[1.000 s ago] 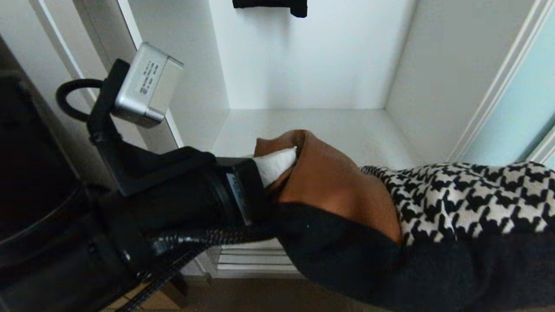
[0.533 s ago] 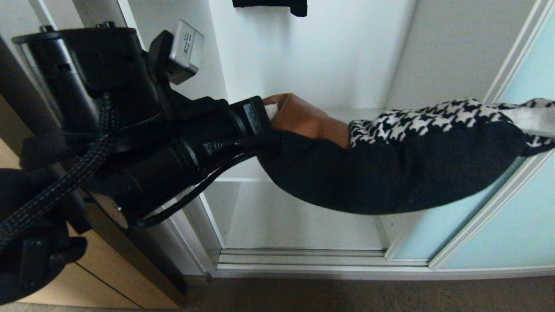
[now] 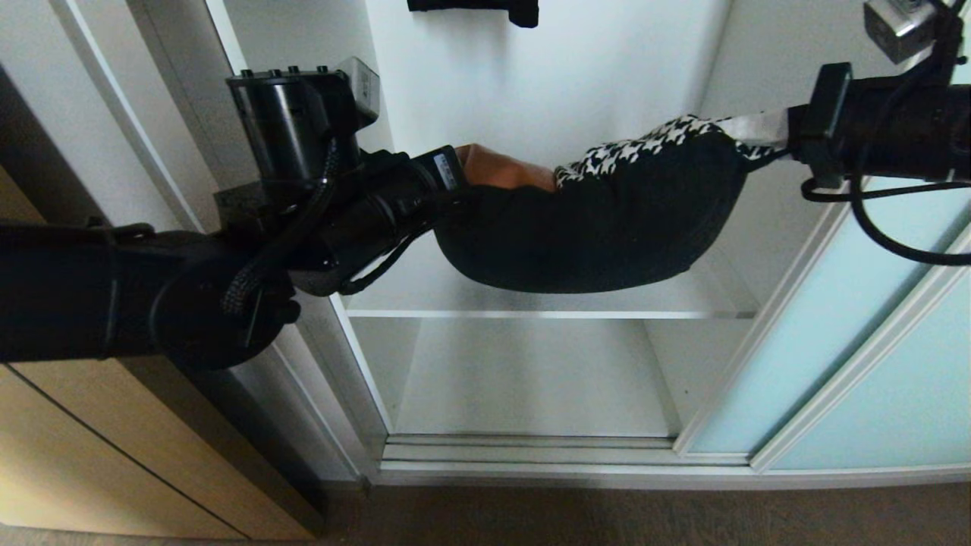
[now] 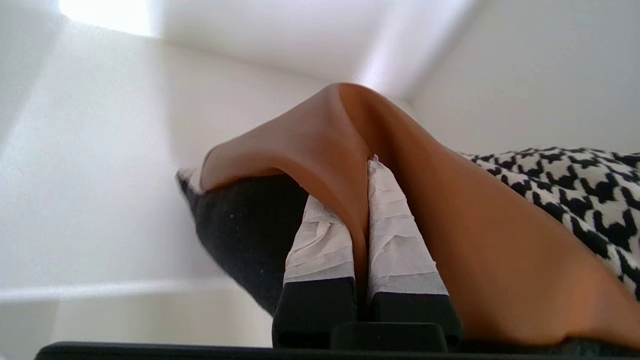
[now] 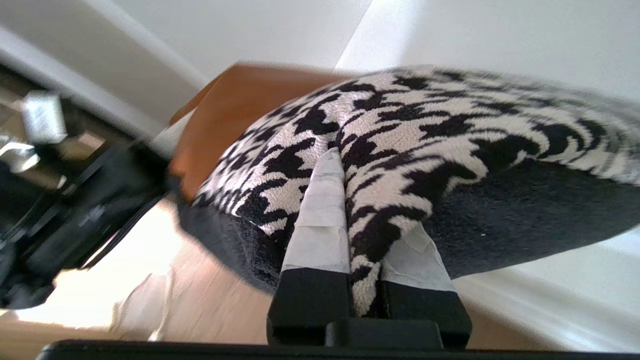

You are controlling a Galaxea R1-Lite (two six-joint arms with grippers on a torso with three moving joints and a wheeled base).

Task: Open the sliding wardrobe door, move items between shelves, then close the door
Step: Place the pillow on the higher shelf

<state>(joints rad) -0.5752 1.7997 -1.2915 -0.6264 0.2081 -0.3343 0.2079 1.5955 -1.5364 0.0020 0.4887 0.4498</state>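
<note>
The patchwork cushion (image 3: pixel 607 220), rust-brown, houndstooth and black underneath, hangs sagging between my two grippers just above the upper white shelf (image 3: pixel 425 292). My left gripper (image 3: pixel 466 171) is shut on its rust-brown corner; in the left wrist view the taped fingers (image 4: pixel 322 240) pinch a fold of that fabric (image 4: pixel 320 145). At the upper right, my right gripper (image 3: pixel 758 129) is shut on the houndstooth corner (image 5: pixel 400 115). The lower shelf (image 3: pixel 531 379) lies bare beneath. The sliding wardrobe door (image 3: pixel 872 326), frosted aqua glass, stands slid aside to the right.
A black garment (image 3: pixel 474 7) hangs at the top of the compartment. White side walls (image 3: pixel 728 91) close in the shelves. The door track (image 3: pixel 531 451) runs along the floor in front. A wooden panel (image 3: pixel 91 470) stands at the lower left.
Both arms have come down and carried the cushion down and deeper into the wardrobe, from higher in front to above the upper shelf. The right arm has come into view at the upper right.
</note>
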